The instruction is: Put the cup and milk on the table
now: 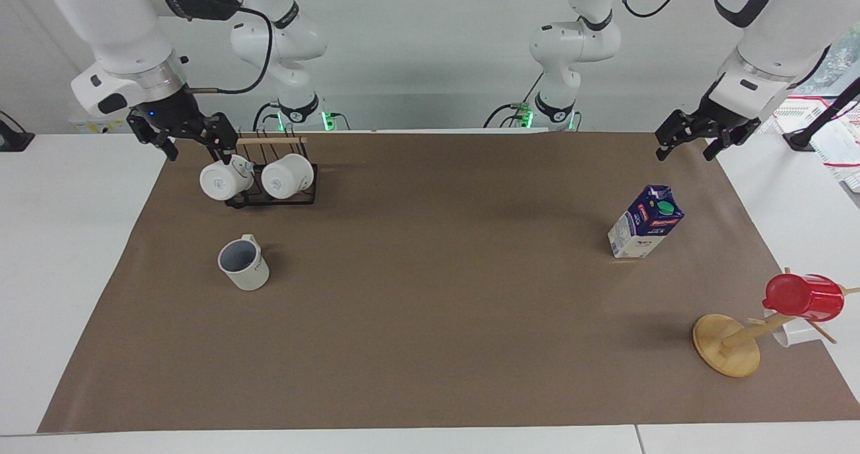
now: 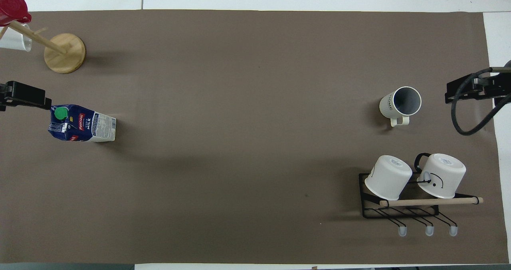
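One camera sits high across the desk, facing the robots; the other looks steeply down from above their end. Both share the brown sheet; the arms apparently barely enter the overhead view.

**Cut off, covered or too small to read**

In the overhead view only a dark end of the left gripper shows at the 9 o'clock edge, and the right gripper is cut at 3 o'clock, its fingers not to be told apart. The red cup is clipped at the 10 o'clock corner; a white cup under it is partly covered by the peg stand. The lettering on the mug is too small to read. In the facing view both arms run off the 12 o'clock edge
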You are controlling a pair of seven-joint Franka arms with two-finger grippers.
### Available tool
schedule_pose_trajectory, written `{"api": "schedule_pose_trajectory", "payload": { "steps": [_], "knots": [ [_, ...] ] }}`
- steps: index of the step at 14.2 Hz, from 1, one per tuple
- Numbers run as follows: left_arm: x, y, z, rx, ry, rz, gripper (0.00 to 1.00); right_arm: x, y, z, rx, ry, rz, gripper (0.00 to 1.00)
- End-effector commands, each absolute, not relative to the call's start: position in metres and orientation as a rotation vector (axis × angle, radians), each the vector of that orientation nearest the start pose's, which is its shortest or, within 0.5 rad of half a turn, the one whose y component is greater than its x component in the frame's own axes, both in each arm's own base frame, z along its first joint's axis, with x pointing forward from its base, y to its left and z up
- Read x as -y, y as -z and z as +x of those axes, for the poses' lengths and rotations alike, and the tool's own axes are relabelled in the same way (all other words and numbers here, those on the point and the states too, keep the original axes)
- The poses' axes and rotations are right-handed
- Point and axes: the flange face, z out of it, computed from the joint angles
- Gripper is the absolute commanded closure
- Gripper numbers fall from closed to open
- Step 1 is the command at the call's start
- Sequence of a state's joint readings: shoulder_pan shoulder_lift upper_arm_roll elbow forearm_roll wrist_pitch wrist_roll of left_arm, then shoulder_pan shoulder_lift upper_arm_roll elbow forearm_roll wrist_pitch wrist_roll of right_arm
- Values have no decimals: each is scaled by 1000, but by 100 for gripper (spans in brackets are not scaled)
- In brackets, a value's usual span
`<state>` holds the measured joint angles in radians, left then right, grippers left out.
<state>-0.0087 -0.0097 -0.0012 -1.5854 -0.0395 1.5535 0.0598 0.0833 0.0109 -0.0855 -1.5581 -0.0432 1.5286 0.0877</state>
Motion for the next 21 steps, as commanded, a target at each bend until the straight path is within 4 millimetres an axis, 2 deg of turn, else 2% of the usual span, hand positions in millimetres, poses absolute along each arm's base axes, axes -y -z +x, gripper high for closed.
{"api": "schedule_pose_trajectory", "payload": {
  "steps": [1,3,5,6,8,9,13,16,19,21],
  "knots": [
    [7,-626,546,-137,3,-3192,0,11,-617,547,-139,-69,-3161,0],
    [6,-625,546,-132,1,-3194,0,22,-606,545,-105,-10,-3160,0],
    [4,-625,546,-125,1,-3195,0,33,-596,545,40,58,-3161,0],
    [4,-624,546,-124,1,-3195,0,41,-583,542,76,91,-3161,0],
    [-4,-623,546,-102,2,-3195,0,57,-538,534,122,134,-3160,0],
    [-5,-624,546,-100,12,-3195,0,59,-520,539,162,176,-3162,0],
    [-5,-623,547,-98,31,-3194,0,58,-459,577,205,261,-3138,0],
    [3,-622,548,-115,35,-3192,0,55,-419,598,243,321,-3120,0],
    [3,-623,547,-115,35,-3192,0,56,-388,608,269,325,-3116,0],
    [2,-620,547,-115,28,-3193,0,54,-376,602,338,301,-3091,0]
  ]
}}
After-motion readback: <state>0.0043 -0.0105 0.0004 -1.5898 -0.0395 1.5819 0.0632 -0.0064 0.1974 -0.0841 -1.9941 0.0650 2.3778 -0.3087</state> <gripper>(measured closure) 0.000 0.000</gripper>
